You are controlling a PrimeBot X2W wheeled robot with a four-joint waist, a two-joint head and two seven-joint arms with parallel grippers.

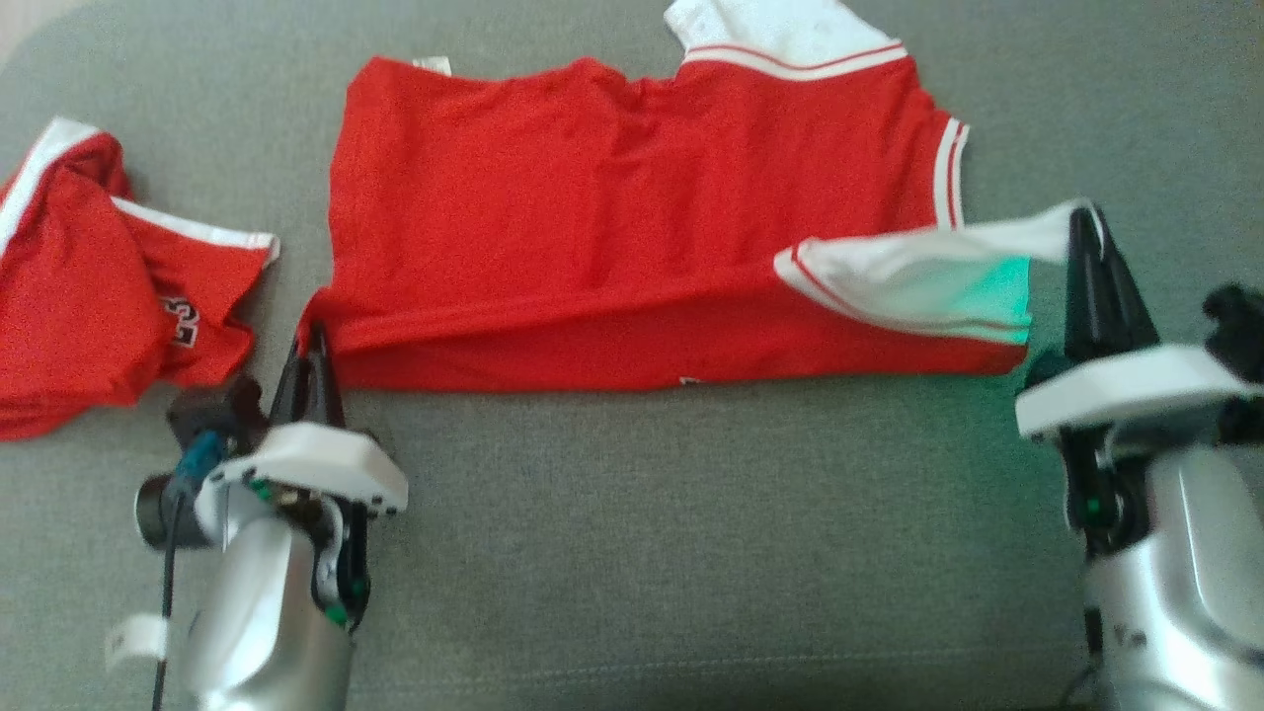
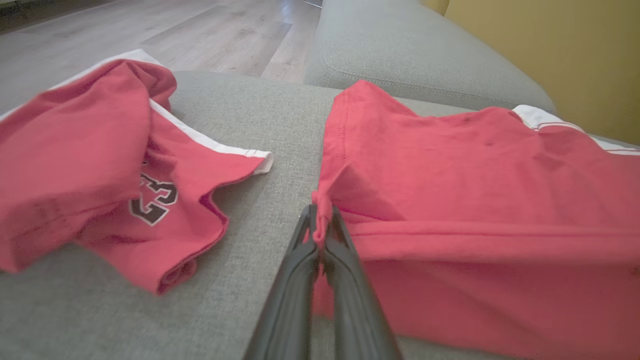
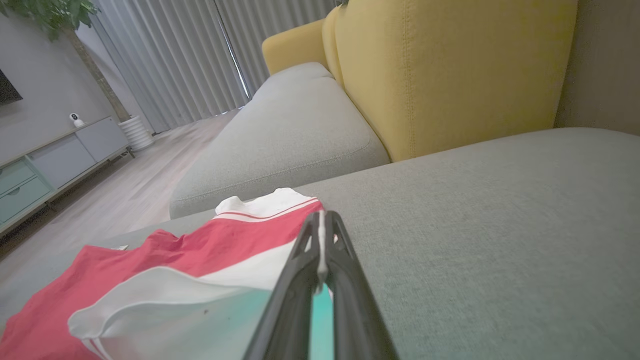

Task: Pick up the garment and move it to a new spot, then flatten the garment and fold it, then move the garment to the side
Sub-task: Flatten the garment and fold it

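Head view: the red fabric jersey with white striped sleeves (image 1: 612, 227) lies flat on the grey fabric sofa cushion (image 1: 691, 553), long axis running left to right between both arms. The left pincer (image 1: 314, 341) pinches its near red hem corner. The right pincer (image 1: 1086, 217) pinches the raised white sleeve edge. The garment body lies forward of both.

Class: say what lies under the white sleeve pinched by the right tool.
The red shirt lies under the white sleeve, on the grey cushion. The patch the sleeve covers cannot be seen.
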